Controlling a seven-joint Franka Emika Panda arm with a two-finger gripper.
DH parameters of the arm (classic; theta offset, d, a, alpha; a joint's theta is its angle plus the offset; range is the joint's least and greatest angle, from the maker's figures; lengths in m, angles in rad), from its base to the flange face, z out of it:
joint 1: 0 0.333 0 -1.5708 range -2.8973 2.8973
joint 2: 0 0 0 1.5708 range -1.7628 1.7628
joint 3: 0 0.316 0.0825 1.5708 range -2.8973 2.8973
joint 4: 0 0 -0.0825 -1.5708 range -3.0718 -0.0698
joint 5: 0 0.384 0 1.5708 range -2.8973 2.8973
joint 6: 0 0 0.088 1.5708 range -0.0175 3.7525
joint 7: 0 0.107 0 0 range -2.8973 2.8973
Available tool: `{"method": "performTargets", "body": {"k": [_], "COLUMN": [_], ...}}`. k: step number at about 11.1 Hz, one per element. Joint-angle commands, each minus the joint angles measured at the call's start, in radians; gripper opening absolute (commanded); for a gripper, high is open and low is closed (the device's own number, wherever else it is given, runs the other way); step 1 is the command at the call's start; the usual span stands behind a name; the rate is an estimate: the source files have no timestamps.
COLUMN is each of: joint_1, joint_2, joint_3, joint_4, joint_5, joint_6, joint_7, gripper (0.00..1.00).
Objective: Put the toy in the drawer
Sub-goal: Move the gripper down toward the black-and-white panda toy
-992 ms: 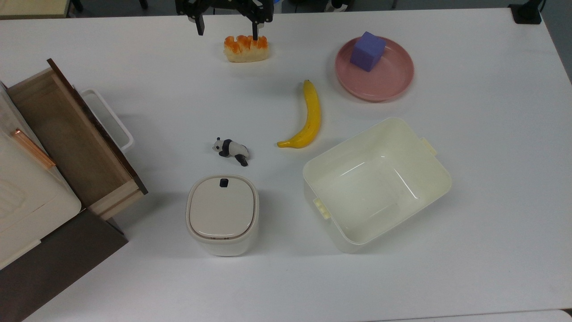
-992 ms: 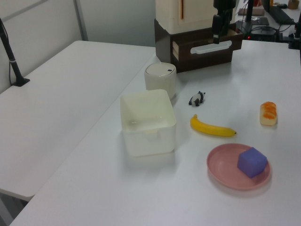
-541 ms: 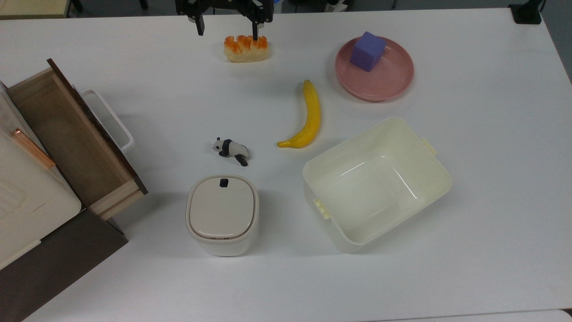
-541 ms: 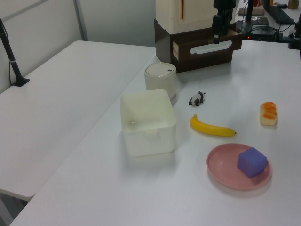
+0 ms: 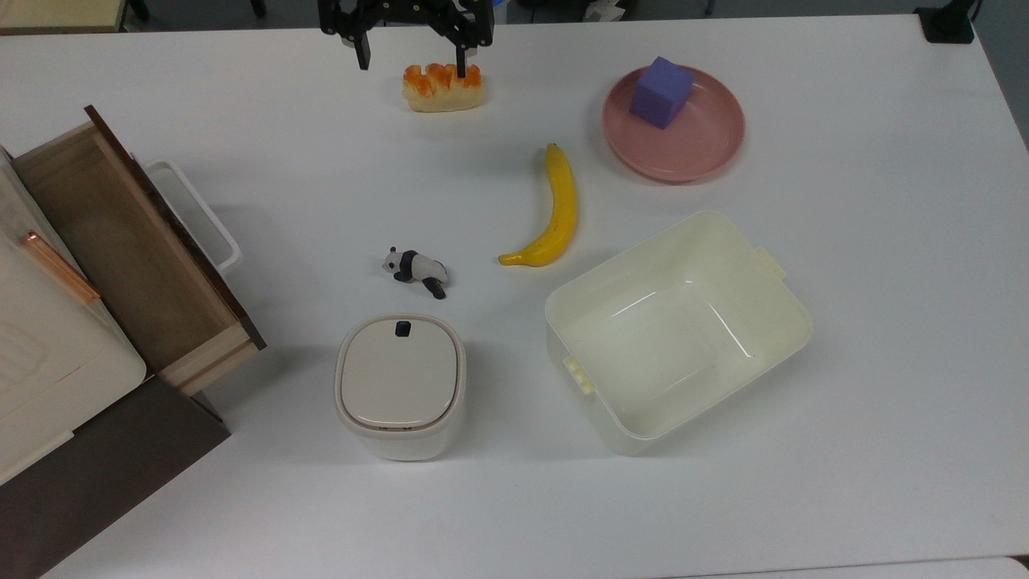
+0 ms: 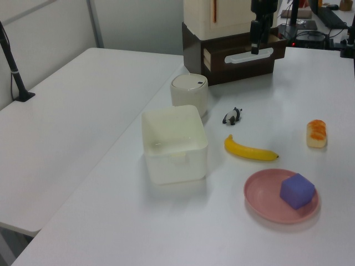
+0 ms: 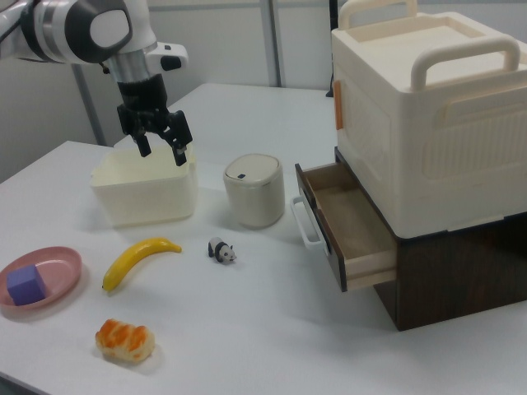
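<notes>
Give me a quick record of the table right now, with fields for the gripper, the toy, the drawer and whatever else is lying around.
gripper: open, raised above the table, holding nothing
toy: panda lying on the table, between the banana and the lidded bin, untouched
drawer: pulled open, nothing visible inside
banana: on the table, apart from the panda
bread piece: orange-topped, near the top view's upper edge
plate: pink, purple cube on it
tub: cream, open-topped
lidded bin: lid closed

Overhead plus two side views
</notes>
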Motion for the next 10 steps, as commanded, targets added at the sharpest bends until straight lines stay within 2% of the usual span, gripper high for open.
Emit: {"method": "performTargets", "body": {"k": [1,4,8,10], "joint_1": [0.009,0.032,0.026,0.026], "joint_2": [0.015,0.051,0.111,0.142], "joint_3": [0.007,0.009,0.009,0.009], "joint_4": [-0.028,-0.045,-0.065,-0.094], "joint_5": [-0.035,-0.036,-0.033,-0.044], "joint_6": [0.017,0.075,0.128,0.204], "joint_7": [-0.039,-0.058,-0.051,-0.12], "gripper": [1.0,1.0,1.0,1.0]}}
